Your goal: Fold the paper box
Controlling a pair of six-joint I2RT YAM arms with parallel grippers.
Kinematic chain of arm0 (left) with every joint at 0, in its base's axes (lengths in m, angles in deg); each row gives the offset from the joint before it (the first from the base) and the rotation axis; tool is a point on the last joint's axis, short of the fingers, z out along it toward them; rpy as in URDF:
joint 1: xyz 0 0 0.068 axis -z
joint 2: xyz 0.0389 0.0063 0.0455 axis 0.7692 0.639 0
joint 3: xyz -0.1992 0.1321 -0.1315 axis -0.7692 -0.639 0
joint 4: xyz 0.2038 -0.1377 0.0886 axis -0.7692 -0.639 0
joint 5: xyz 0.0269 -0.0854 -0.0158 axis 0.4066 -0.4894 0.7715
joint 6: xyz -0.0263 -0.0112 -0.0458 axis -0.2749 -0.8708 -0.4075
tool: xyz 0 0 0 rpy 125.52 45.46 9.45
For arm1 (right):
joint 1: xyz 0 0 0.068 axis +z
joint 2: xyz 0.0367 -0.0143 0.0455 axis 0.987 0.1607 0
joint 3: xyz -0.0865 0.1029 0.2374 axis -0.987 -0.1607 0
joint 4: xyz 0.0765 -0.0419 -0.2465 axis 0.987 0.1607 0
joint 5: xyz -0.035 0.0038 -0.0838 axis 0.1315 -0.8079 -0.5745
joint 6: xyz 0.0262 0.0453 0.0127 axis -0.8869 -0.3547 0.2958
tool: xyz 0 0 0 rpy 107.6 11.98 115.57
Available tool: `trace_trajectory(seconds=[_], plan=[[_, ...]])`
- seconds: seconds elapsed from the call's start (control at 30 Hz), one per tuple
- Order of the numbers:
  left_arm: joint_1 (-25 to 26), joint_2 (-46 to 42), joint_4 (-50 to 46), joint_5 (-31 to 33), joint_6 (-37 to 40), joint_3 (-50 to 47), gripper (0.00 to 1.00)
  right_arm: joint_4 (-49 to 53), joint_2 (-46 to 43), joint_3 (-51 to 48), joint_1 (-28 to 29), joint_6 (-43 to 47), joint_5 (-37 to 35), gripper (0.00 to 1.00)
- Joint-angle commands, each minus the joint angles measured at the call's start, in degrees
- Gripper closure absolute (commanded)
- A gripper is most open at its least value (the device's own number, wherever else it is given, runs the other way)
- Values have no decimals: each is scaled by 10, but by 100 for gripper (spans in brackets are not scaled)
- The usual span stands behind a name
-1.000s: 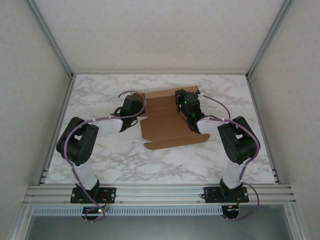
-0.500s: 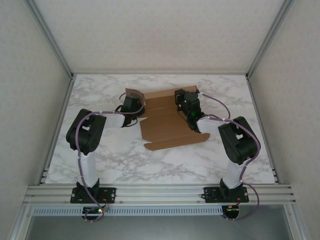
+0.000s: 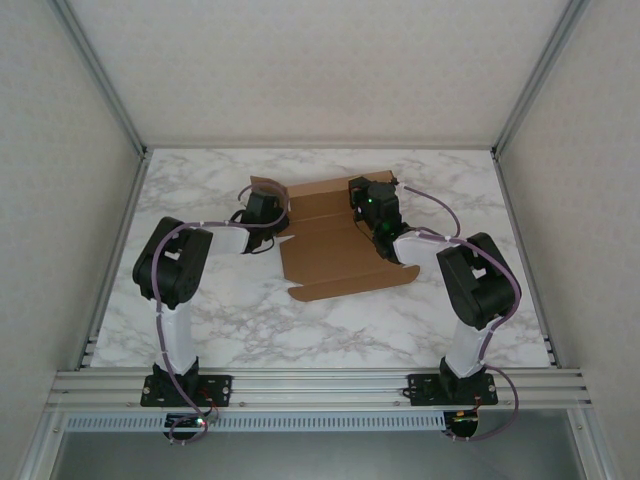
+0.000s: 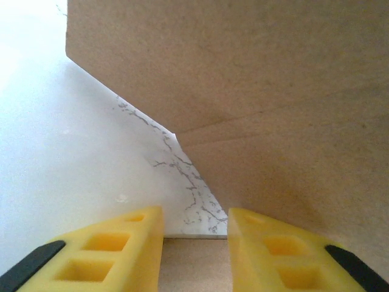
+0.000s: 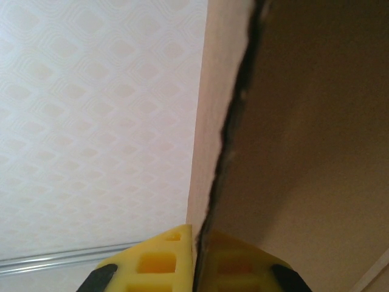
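**A:** Where is the box?

**B:** The box (image 3: 335, 255) lies on the table (image 3: 220, 320), upper centre of the top view. It is half formed. The floor is flat, a flap (image 3: 270, 187) is tipped up at its upper left, and a panel is raised at its upper right.

**A:** And the left gripper?

**B:** The left gripper (image 3: 262, 208) sits at that upper-left corner. In its wrist view the two yellow fingers (image 4: 121, 243) stand apart with nothing pinched between them. The flap slopes overhead across the right of the frame.

**A:** How should this fold be done well?

**B:** I judge the step in hand is raising that flap. Push from under it, close to the crease. Sweep it inward slowly so the floor doesn't slide on the marble.

**A:** What about the right side?

**B:** The right gripper (image 3: 372, 208) is clenched on the thin edge of the raised panel. It should act as the anchor, gripping firmly without twisting the card.

**A:** Counts?

**B:** One box and one table. Two arms, two grippers, and two yellow fingers on each.
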Motion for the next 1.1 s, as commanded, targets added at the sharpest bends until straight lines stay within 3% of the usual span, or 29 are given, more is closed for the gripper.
trace_trajectory(seconds=[0.0,0.4,0.77,1.07], plan=[[-10,-16,-48,5,-2,1,65,42,6,2,11,25,18,100],[-18,-30,-60,-6,0,-8,65,38,10,3,13,23,14,100],[-5,-33,-8,-119,-55,-26,64,31,23,13,16,11,17,100],[-4,-74,21,-160,-77,-28,64,33,22,14,17,10,15,100]])
